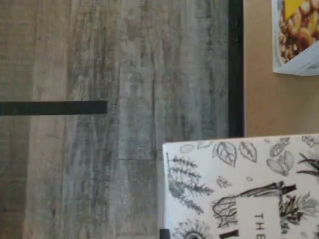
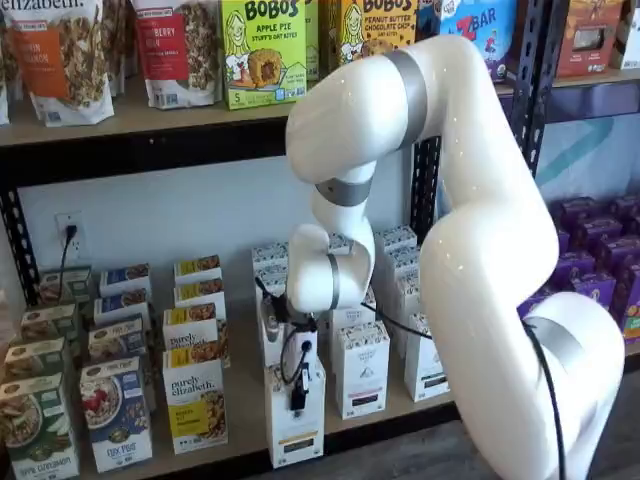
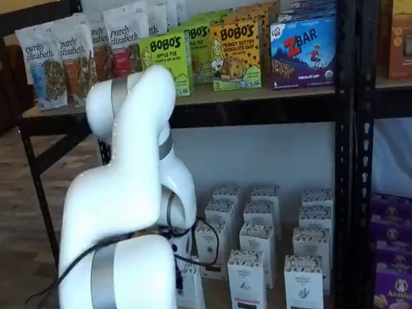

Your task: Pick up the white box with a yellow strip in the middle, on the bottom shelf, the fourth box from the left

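1. We judge the grasp step to be in hand: in a shelf view the hand (image 2: 298, 392) is down at the front of the white box (image 2: 295, 420), which is held jutting out past the front edge of the bottom shelf (image 2: 245, 395), out in front of its row.

2. The hand reads as clenched, and its black fingers sit against the upper front of the white box, so we take it as grasping that carton. The contact is small in the picture and we cannot confirm both fingers.

3. Relative to the hand, the white box is directly under and behind the fingers. Its yellow strip shows faintly below the hand.

4. Beside the white box stand the neighbouring white carton (image 2: 360, 368) on one side and the yellow purely elizabeth box (image 2: 195, 403) on the other, both near it.

5. In the wrist view the speckled botanical top of the white box (image 1: 244, 189) fills one corner, over the wood floor (image 1: 99, 149).

6. We think the next move calls for a straight pull outward and up, keeping the carton upright and clear of both neighbours.
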`<state>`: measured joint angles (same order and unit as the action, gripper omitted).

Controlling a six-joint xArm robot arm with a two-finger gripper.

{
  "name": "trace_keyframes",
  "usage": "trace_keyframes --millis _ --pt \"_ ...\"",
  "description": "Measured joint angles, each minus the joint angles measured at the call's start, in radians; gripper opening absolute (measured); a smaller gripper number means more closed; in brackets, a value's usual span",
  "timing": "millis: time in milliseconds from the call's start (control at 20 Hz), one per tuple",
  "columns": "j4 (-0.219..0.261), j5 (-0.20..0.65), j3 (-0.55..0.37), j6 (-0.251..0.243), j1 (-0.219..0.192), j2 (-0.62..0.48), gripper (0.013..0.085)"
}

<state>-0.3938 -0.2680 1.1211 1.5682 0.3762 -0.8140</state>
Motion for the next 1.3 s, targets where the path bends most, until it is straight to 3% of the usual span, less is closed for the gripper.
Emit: trace_keyframes --millis 450,650,800,1150,1300 --pt "0.028 0.032 -0.128 -0.049 0.026 0.096 0.053" --pt "0.02 0.042 -0.183 -0.049 0.033 0.144 0.053" --pt "0.059 0.054 -0.226 -0.087 0.034 0.184 0.053" --pt "0.199 0.029 -0.338 -0.213 0.023 0.309 0.053" --pt "0.222 0.014 -0.372 -0.235 0.022 0.352 0.053"
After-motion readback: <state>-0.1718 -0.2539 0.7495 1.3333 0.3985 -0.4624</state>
